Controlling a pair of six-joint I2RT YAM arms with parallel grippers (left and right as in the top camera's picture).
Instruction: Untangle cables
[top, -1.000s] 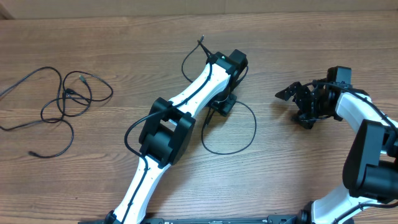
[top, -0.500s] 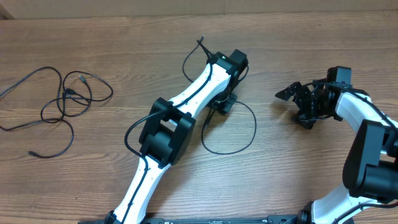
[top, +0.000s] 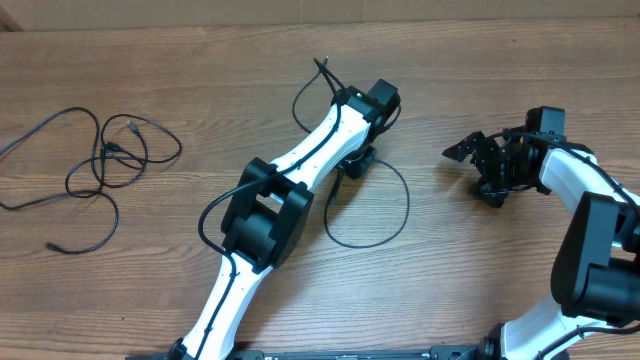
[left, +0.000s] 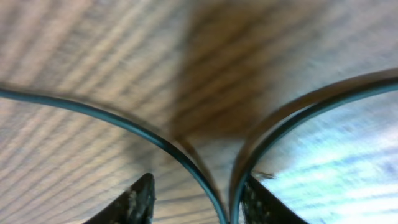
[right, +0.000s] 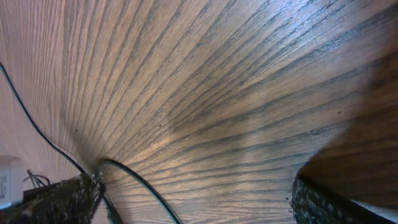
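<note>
Plainly, the weak spot is the left tool's (left: 199, 198) hold. It sits low over the middle of the bench (top: 200, 60) with its jaws partly apart. Two strands of a cable loop (top: 408, 205) run side by side into the gap, and I cannot tell whether they are pinched deeper in. The loop spreads on the bench to the near right of that tool. The other cables, a tangle (top: 105, 155) of crossing bends with small plugs, lie well apart at the left. The right tool (right: 196, 190) hovers at the right with its jaws wide and nothing between them.

These are the risks as I judge them. If the left tool lifts or drags with a loose hold, both strands can slide out and the loop falls in a fresh heap. If it does clamp both strands together, pulling may cinch the loop toward a knot instead of opening it. A sweep to the left could carry the loop into the tangle and mix the two.

A thin cord (top: 297, 103) arches on the far side of the left wrist. I cannot tell whether it is the arm's own or the loop's other end. Either way, a twist of the wrist may snag it.

The right tool would have to reach in close beside the left arm to take the loop, so a clash is possible.
</note>
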